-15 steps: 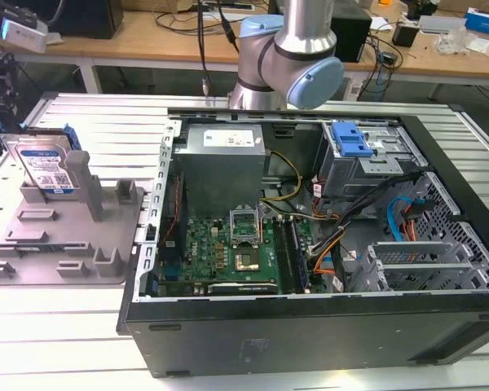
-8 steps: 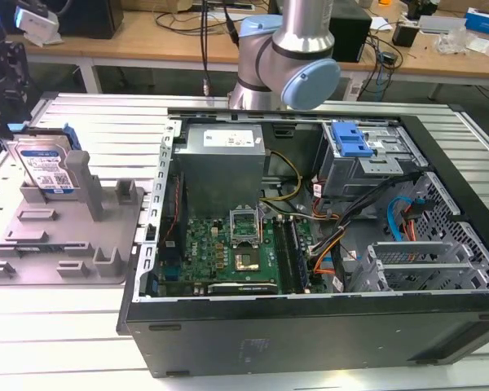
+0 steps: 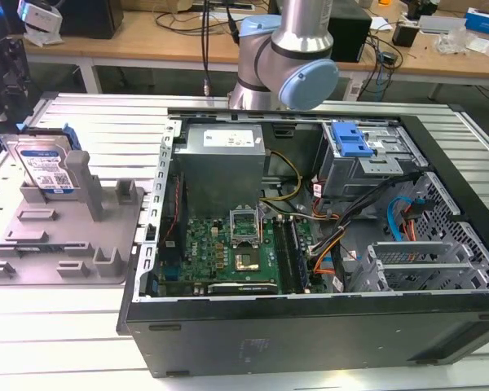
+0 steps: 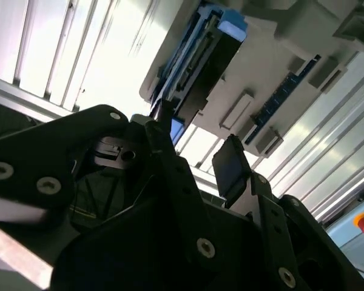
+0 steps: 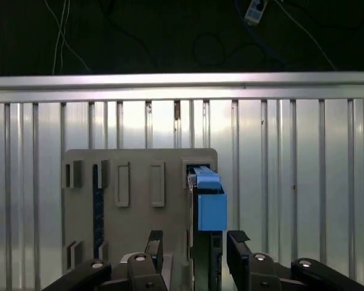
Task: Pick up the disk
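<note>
First wrist view: gripper [image 5: 196, 242], jaws apart, lined up with disk [image 5: 210, 203] standing on edge in grey fixture [image 5: 133, 176].

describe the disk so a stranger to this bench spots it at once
Start at the open computer case; to the exterior view's left a grey fixture with posts lies on the slatted table. The disk stands on edge at its far corner: a silver slab with white-and-blue label and blue side rails, unlike the plain grey posts beside it.
</note>
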Tool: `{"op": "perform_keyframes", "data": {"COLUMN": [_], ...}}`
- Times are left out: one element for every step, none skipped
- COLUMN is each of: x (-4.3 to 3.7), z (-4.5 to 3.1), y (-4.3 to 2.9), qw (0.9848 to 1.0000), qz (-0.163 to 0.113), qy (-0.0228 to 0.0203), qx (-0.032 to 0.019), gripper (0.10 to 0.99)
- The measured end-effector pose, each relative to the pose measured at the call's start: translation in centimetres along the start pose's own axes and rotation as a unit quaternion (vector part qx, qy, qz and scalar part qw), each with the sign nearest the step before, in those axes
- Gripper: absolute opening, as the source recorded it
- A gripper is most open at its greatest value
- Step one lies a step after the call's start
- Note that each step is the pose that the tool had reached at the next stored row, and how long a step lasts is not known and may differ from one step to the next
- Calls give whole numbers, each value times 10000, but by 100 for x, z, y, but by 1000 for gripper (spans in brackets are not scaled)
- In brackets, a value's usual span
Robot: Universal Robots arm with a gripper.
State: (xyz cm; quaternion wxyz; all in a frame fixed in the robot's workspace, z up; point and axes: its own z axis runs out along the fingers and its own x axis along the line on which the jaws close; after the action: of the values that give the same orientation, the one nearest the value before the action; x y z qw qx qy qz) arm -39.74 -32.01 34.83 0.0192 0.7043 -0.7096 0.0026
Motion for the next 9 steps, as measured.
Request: {"op": "perform_keyframes", "data": {"x": [-4, -44, -78, -96, -100, -100, -100, -100, -101], "z": [0, -1, -2, -2, -1, 0, 3, 11, 15], "y": [0, 1, 1, 10, 37, 51, 67, 97, 107], "qw": [10000, 10000, 10000, 10000, 10000, 10000, 10000, 10000, 9999], "qz": [0, 1, -2, -6, -29, -41, -58, -91, -106], "qy": [0, 6, 9, 15, 18, 18, 19, 19, 20], "qx": [0, 0, 0, 1, 2, 1, 2, 3, 4], "gripper": [541, 541, 541, 541, 541, 541, 541, 541, 541]}}
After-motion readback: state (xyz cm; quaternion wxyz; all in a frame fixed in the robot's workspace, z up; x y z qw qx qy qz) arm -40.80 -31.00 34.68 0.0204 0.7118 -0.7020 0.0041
